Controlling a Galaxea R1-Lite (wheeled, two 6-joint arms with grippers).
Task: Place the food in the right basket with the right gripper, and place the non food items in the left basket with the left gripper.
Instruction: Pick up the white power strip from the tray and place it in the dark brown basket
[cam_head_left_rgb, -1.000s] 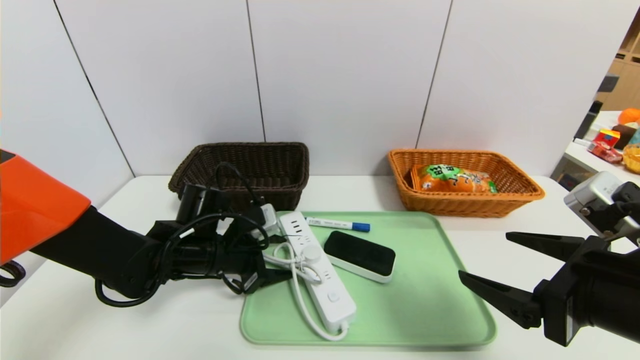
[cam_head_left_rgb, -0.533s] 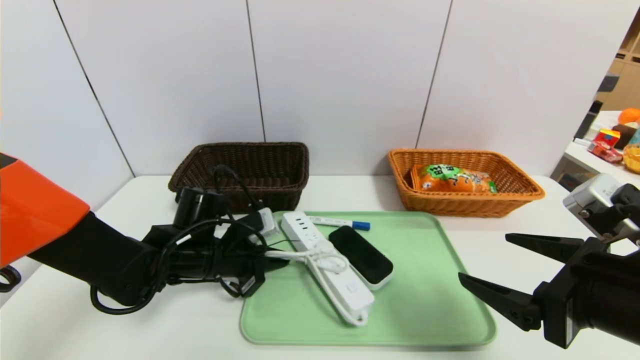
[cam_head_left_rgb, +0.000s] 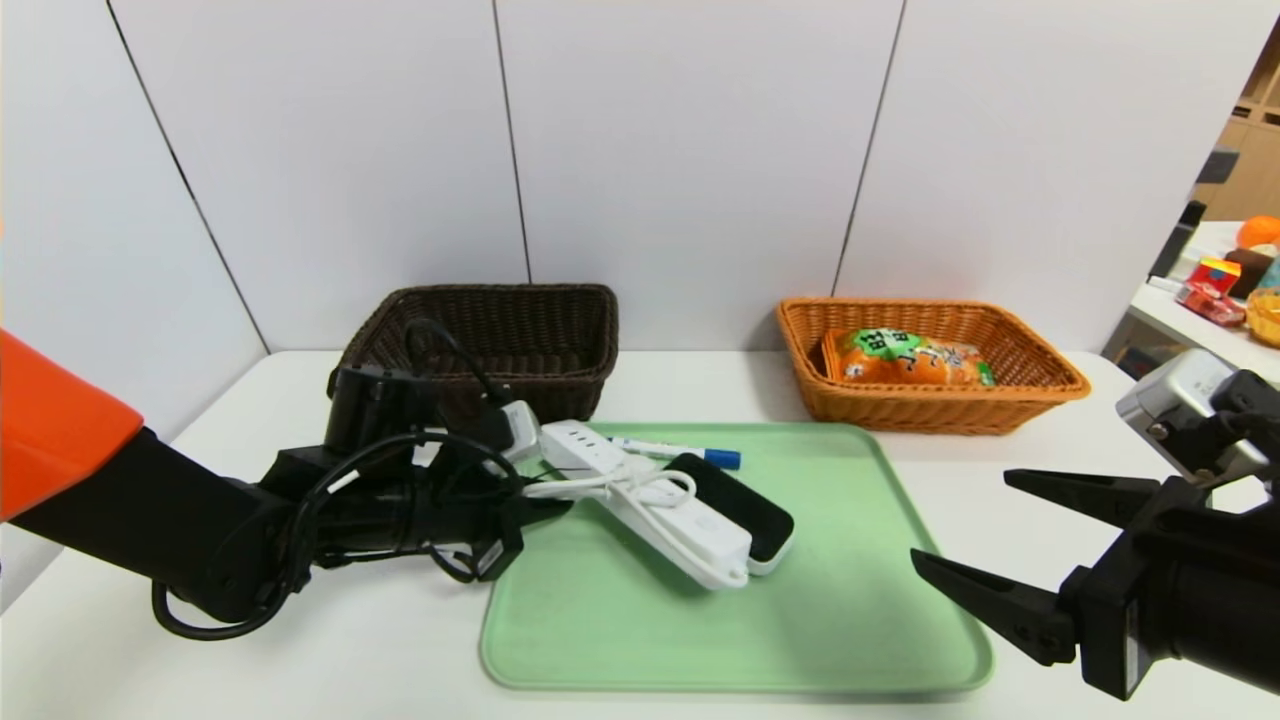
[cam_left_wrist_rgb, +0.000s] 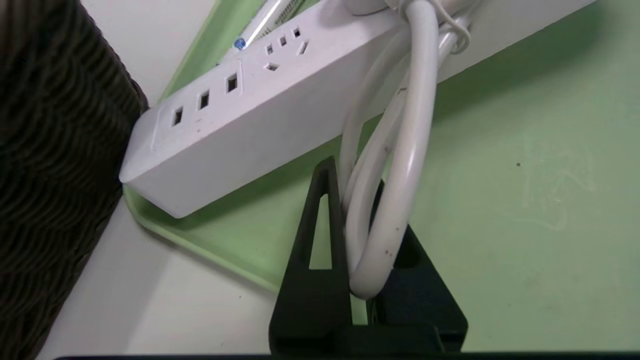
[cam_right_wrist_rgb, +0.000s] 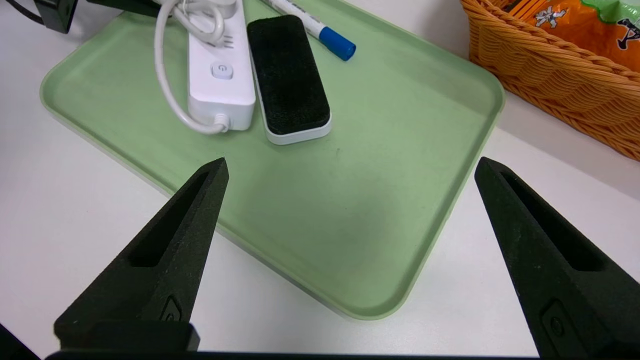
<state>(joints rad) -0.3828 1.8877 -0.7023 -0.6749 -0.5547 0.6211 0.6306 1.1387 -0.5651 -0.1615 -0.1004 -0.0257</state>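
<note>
On the tray (cam_head_left_rgb: 840, 640), the left gripper (cam_head_left_rgb: 548, 506) pinched the strip's cord (cam_left_wrist_rgb: 400, 200), the strip (cam_head_left_rgb: 650, 505) lying against the eraser (cam_head_left_rgb: 745, 510), marker (cam_head_left_rgb: 680, 452) behind. The right gripper (cam_head_left_rgb: 985, 535) hung spread beside the tray; the snack bag (cam_head_left_rgb: 915, 360) sat in the orange basket (cam_head_left_rgb: 1040, 385).

Orange shoulder shell (cam_head_left_rgb: 55, 425), black arms, looped cables, pointed black claws

A: Item one, left tool (cam_head_left_rgb: 548, 507)?
B: I've clamped it on the cord (cam_left_wrist_rgb: 385, 210) loop; a second ago it stood apart.

A: Item two, power strip (cam_head_left_rgb: 650, 500)?
B: Swung round on the tray (cam_head_left_rgb: 850, 600), its near end dragged toward the eraser (cam_head_left_rgb: 745, 510), now lying right beside it.

A: Item three, eraser?
B: Pushed askew, nearer the marker (cam_head_left_rgb: 680, 452).
</note>
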